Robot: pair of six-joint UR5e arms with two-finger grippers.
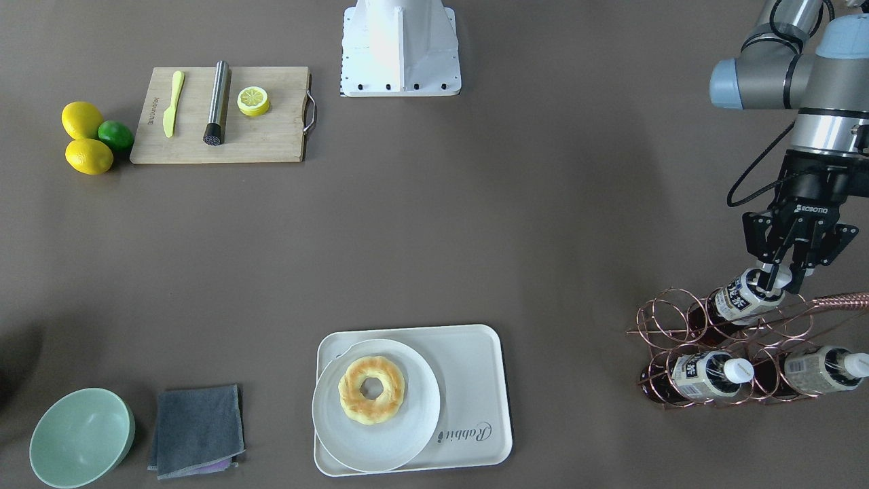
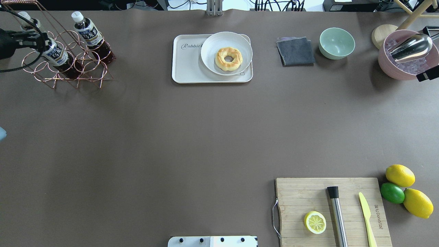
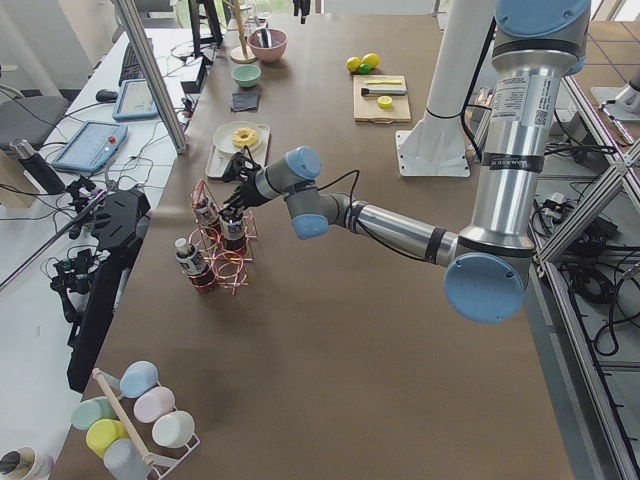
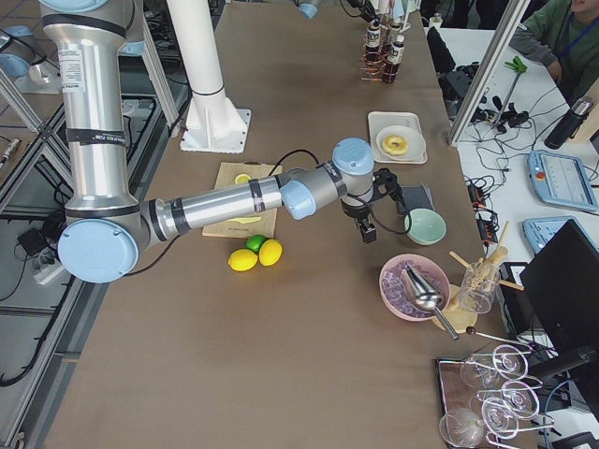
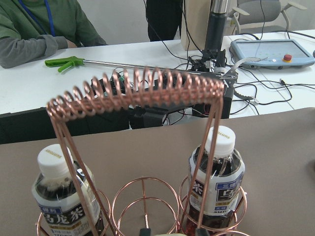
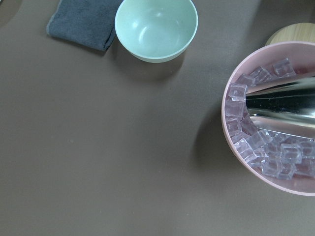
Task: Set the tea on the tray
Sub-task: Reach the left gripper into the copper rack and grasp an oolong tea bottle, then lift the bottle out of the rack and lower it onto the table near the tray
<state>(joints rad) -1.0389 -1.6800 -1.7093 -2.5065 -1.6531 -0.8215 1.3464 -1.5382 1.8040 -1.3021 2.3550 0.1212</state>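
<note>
**Now the left gripper (image 1: pixel 781 275) is pinching the tea (image 1: pixel 736 299) in its rack**

Across the brown bench (image 1: pixel 475 238), the off-white tray (image 1: pixel 475 353) is sitting at the operators' edge. It is carrying a round plate (image 1: pixel 353 441) with a doughnut (image 1: pixel 371 389), well apart from the copper wire rack (image 1: pixel 655 326) at the robot's left end. The front-facing view is showing the left wrist and gripper whole, where the overhead view is catching only a dark sliver at its edge. The overhead view, in turn, is showing a pink bowl (image 2: pixel 386 63) of ice with a metal scoop (image 2: pixel 410 48), which the front-facing view is missing.

The tea is lying tilted in the rack's upper row, above two alike bottles (image 1: pixel 703 377). The left gripper is reaching down to the tea's capped end, its fingers narrowed and pressing on either side of the white cap. The right gripper (image 4: pixel 368 227) is hanging above the bench near the green bowl (image 4: pixel 426 224). It is appearing only in the right side view, and it is spread wide open.
</note>
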